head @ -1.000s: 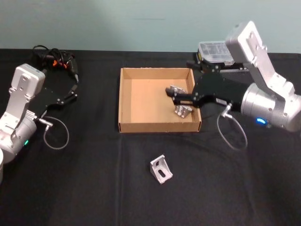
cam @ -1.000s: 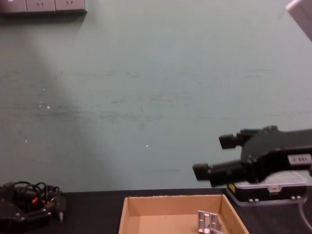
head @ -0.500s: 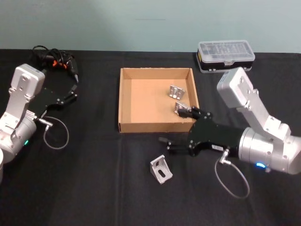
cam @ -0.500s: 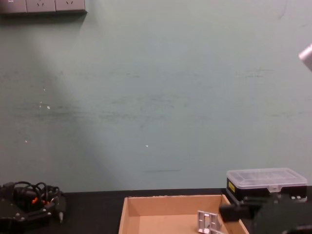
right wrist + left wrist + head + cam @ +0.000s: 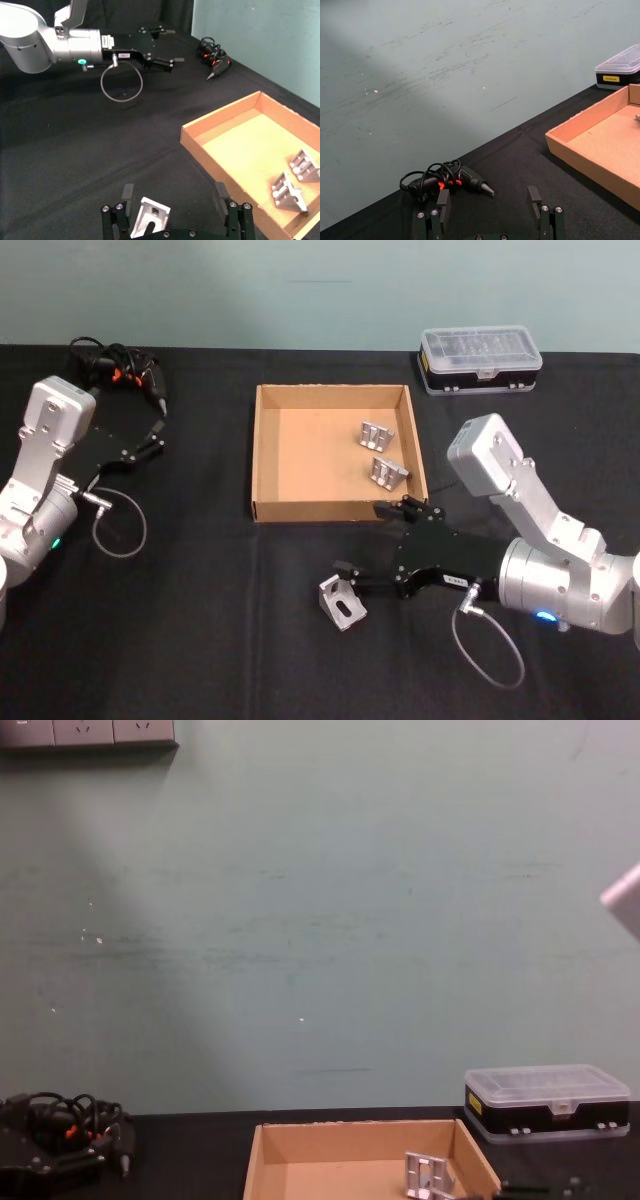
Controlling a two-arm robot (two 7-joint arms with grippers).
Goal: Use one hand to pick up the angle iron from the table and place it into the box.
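Silver metal, the angle iron [image 5: 342, 601] lies on the black table [image 5: 200, 640], in front of the cardboard box [image 5: 255, 455] and apart from it. The right gripper [image 5: 363, 538] is low over the table between the box's near wall and this piece, its jaws spread wide. In the right wrist view the angle iron [image 5: 149, 216] sits between the fingers, close against one of them; whether it touches that finger is hard to tell. Two more angle irons [image 5: 375, 434] [image 5: 390, 472] lie inside the box near its right wall. The left gripper [image 5: 160, 430] is parked over the table's left side, well apart from the box, jaws also spread, near a corded electric screwdriver [image 5: 120, 370]. A black case with a clear lid [image 5: 480, 358] stands behind the box's right corner.
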